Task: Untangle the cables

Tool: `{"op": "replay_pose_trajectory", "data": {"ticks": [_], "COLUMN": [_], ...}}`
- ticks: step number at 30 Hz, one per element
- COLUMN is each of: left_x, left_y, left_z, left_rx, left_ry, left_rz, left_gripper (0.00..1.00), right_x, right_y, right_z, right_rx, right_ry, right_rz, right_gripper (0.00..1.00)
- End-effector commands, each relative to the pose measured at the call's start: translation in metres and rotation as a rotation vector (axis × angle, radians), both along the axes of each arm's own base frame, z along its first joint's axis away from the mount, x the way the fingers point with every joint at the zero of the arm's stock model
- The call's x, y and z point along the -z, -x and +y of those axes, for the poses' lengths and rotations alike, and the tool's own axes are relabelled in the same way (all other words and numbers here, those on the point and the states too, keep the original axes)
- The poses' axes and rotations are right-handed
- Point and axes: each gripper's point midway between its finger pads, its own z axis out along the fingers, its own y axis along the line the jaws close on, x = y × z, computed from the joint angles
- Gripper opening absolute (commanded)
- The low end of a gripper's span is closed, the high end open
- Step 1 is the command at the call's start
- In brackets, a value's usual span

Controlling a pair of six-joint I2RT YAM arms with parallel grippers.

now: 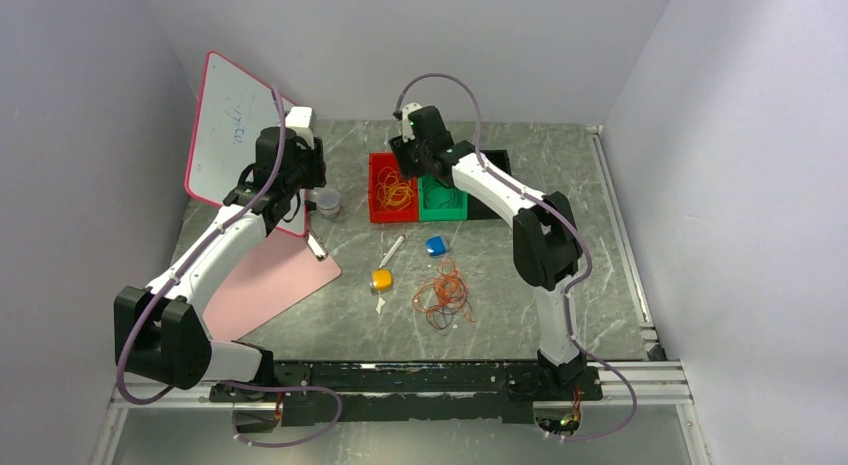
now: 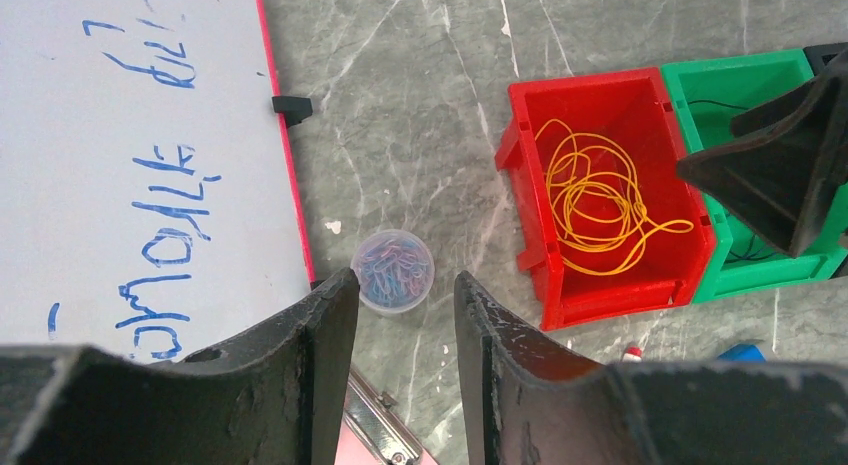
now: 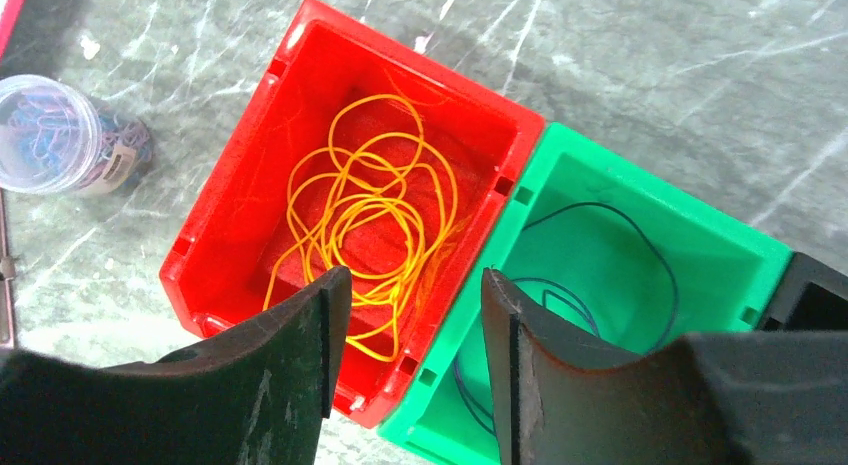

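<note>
On the table, your right arm reaches to the far side, over the red bin and the green bin. A yellow cable lies in the red one and a dark cable in the green. The tangle of cables, a roundish clump of orange and dark strands with no clear long axis, lies on the marble well nearer the bases than either tool. Your right gripper, jaws apart and empty, looks closer to it than your left gripper, which is also apart and empty above the cup of clips. To reach the tangle, draw back toward the near edge.
</note>
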Motion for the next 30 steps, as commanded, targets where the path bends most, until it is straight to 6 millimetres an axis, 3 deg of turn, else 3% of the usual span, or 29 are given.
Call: {"op": "replay_pose_trajectory", "data": {"ticks": [1, 8, 15, 21, 30], "left_x": [-0.007, -0.006, -0.006, -0.006, -0.013], "left_y": [-0.005, -0.005, -0.005, -0.005, -0.001], "left_z": [-0.001, -0.002, -0.005, -0.005, -0.007], "left_rx": [0.018, 0.02, 0.033, 0.04, 0.048], "left_ry": [0.011, 0.008, 0.016, 0.01, 0.034], "left_rz": [-0.03, -0.026, -0.023, -0.02, -0.038], "left_gripper": [0.45, 0.45, 0.45, 0.43, 0.43], "right_x": [-0.023, -0.048, -0.021, -0.01, -0.027], "right_y": [-0.002, 0.024, 0.052, 0.084, 0.142], "right_z": [-0.011, 0.006, 0.002, -0.019, -0.064], "right_rx": [0.03, -0.072, -0.12, -0.095, 0.009], "right_ry": [0.03, -0.117, -0.104, -0.114, -0.204], "right_rz": [-0.053, -0.049, 0.058, 0.084, 0.032], "right_gripper": [0.54, 0.61, 0.45, 0.45, 0.53]}}
